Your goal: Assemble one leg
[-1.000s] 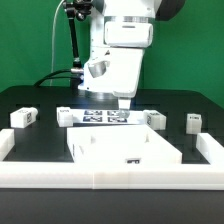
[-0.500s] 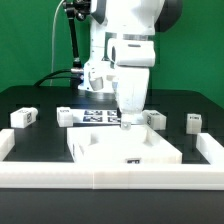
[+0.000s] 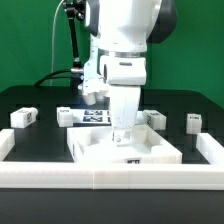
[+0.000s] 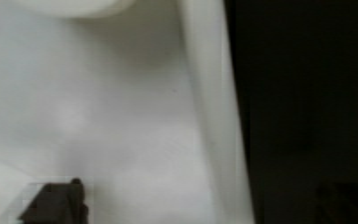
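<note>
sitting on black table (image 3: pixel 40 97), small white stubby leg (image 3: pixel 22 117), square-tagged face, hand (image 3: pixel 122 138) spread wide

No word, number or brand name can be read anywhere. The only signs are square black-and-white marker tags, their patterns too small to make out. A row of them lies on the marker board (image 3: pixel 92 115) just behind the hand (image 3: pixel 122 138). One is on the leg (image 3: pixel 22 117), well off toward the exterior view's left, and one on a small block (image 3: pixel 193 122), well off toward its right.
</note>
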Available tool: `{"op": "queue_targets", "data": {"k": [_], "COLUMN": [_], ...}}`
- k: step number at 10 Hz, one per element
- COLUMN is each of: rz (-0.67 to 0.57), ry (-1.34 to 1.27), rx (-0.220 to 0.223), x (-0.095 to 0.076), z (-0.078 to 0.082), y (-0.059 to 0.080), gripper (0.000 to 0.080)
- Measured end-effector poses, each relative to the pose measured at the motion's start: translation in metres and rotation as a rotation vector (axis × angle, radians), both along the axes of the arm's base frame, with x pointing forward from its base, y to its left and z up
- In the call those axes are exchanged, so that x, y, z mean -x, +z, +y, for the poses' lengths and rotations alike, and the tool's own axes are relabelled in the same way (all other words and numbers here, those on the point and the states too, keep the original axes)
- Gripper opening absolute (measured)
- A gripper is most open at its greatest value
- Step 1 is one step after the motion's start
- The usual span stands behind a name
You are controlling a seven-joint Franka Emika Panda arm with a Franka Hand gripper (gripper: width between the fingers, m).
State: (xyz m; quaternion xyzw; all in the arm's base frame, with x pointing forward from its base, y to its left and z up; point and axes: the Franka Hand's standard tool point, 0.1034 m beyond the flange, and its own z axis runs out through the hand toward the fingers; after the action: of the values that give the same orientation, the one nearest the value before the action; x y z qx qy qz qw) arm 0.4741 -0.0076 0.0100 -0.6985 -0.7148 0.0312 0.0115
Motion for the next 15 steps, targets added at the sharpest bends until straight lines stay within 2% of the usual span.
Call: {"op": "queue_targets", "data": {"k": [1, 3, 4, 5, 6, 12, 13, 15], "rz": [0.001, 0.002, 0.003, 0.003, 0.002, -0.013, -0.018, -0.034], "ry": [0.0, 0.0, 0.0, 0.0, 0.001, -0.008, -0.021, -0.04], "rx": [0.0, 0.0, 0.0, 0.0, -0.001, -0.003, -0.007, -0.022], "x": [0.0, 0.001, 0.001, 0.001, 0.001, -0.002, -0.002, -0.002], "z": [0.0, 0.0, 0.0, 0.0, 0.001, 0.002, 0.01, 0.038], "y": [-0.001, -0.001, -0.001, -0.001, -0.001, 0.0, -0.001, -0.001], "gripper": [0.065, 0.0384, 0.0384, 0.025, 0.0078, 0.0062, 0.0062, 0.0062]}}
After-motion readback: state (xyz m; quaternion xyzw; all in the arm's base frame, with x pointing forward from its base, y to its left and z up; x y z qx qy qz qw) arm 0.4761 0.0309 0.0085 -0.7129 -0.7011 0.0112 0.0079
